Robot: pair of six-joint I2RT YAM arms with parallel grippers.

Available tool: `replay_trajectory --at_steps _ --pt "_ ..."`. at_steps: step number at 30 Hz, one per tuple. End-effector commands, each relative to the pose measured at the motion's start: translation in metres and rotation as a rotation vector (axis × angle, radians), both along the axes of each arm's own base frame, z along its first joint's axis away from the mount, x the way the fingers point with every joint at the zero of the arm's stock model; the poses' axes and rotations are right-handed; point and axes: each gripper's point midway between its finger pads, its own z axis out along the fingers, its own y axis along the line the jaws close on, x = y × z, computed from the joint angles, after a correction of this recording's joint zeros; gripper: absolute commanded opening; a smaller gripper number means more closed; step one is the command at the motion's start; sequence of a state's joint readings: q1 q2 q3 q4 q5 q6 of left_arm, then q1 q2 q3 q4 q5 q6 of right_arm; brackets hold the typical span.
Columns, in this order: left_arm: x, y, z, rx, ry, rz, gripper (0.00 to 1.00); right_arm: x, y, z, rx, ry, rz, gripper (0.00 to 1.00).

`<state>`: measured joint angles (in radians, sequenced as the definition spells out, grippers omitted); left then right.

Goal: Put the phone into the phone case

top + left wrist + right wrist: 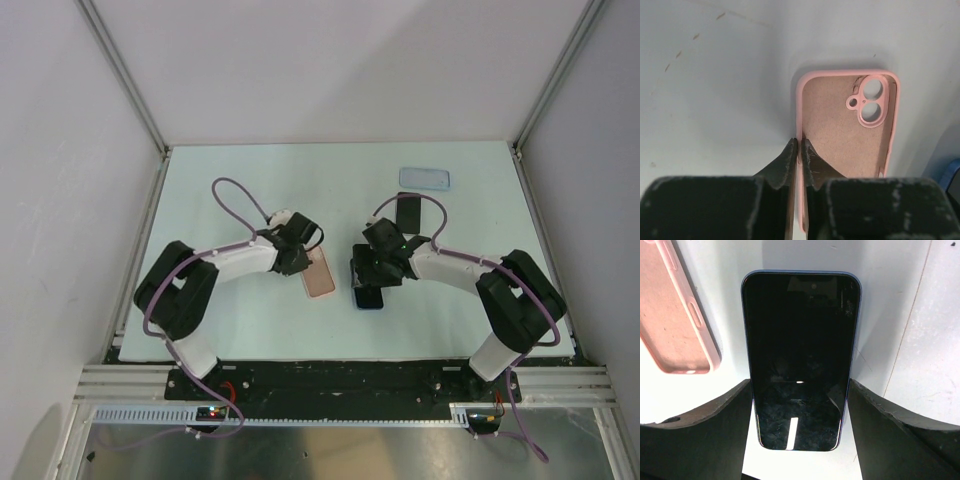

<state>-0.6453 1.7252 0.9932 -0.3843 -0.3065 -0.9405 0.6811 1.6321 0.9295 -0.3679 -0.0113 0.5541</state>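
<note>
- left gripper is clenched on the long side rim of the pink case, which sits open side up with its camera cut-outs at the far end; my guess is it's pinning the shell so it can't skate around
- right gripper straddles the phone, one finger tight against each long edge; can't tell if it's actually squeezing or just lined up
- the phone sits screen up over the table, just beside the pink case; not in it yet
- a light-blue case and another dark slab lie at the far side, well apart from both arms; so pink looks like the case in play
</note>
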Motion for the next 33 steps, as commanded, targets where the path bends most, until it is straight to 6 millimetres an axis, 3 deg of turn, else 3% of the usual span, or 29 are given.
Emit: replay_trajectory --at_steps 1,13,20,24,27,33 --pt "-0.016 -0.001 0.013 -0.057 -0.012 0.053 0.10 0.013 0.015 0.024 0.080 -0.080 0.032 0.45" --pt "-0.052 -0.008 0.022 -0.159 0.001 0.081 0.15 0.017 0.041 0.052 0.114 -0.174 0.140 0.46" --pt "-0.052 -0.007 0.041 -0.191 -0.051 0.073 0.37 0.014 0.063 0.061 0.098 -0.187 0.204 0.46" --pt "-0.048 0.011 0.053 -0.198 -0.100 0.101 0.40 0.010 0.076 0.065 0.085 -0.187 0.235 0.46" --pt "-0.042 0.035 0.058 -0.201 -0.124 0.148 0.41 0.006 0.087 0.065 0.068 -0.178 0.262 0.46" --pt "-0.034 0.069 0.067 -0.203 -0.163 0.205 0.41 0.006 0.107 0.055 -0.008 -0.180 0.288 0.46"
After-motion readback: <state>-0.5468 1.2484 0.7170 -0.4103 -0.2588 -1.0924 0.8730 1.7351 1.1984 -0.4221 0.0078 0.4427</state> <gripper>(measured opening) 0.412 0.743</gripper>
